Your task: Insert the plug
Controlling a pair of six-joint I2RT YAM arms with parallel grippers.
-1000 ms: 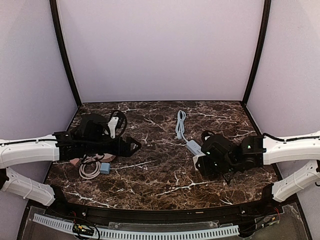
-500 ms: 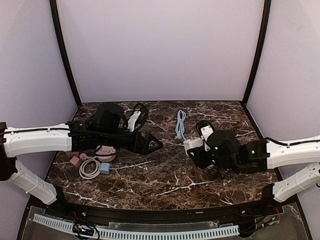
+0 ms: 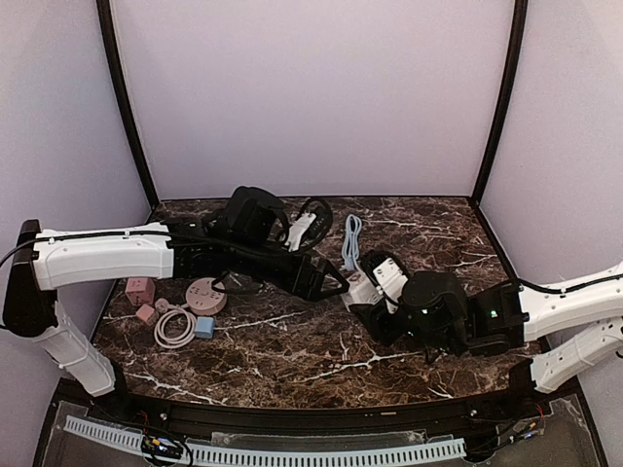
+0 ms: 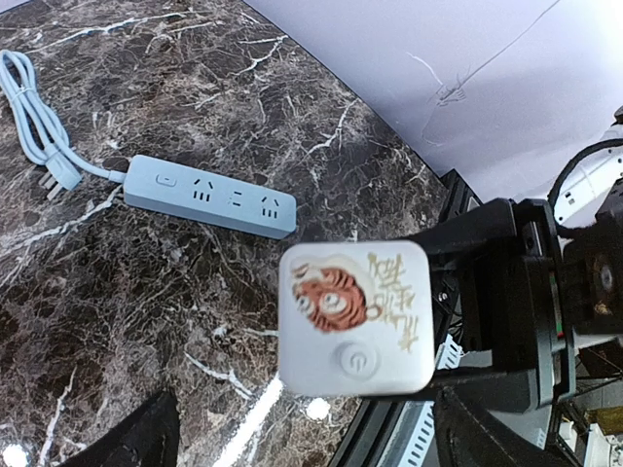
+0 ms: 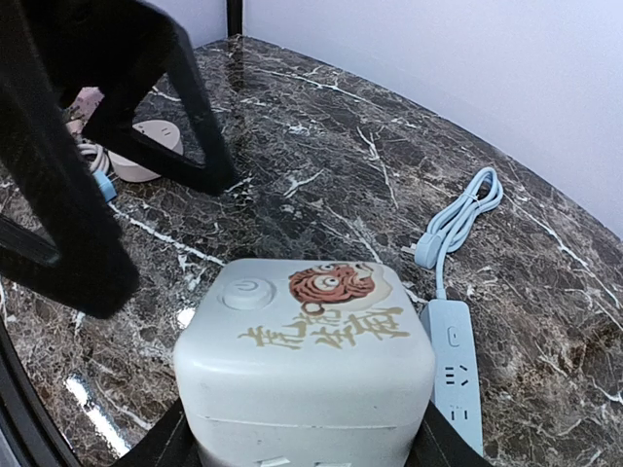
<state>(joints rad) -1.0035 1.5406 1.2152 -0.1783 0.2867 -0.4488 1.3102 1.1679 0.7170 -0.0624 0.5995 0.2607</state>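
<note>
Held item: the white cube adapter [image 5: 307,350] is sitting in the right arm's grip, apparently raised off the surface. Its tiger picture and round power button are facing up.
Right arm: the right gripper [image 5: 304,433] is pressing its jaws against two opposite sides of the cube, low down.
Socket: the blue power strip [image 4: 209,195] is lying flat just beside the held cube, with its outlets facing up.
Cord: the pale blue cord [image 3: 351,238] is lying bundled behind the strip, toward the back wall.
Left arm: the left gripper [image 3: 329,279] is hovering near the cube, its jaws spread wide and gripping nothing.
Underneath: the dark marble surface [image 3: 292,355] is carrying the strip and cord.
Far left: a round pink socket [image 3: 204,294], a pink block [image 3: 139,289] and a coiled white cable [image 3: 175,331] are lying together, well apart from the strip.
</note>
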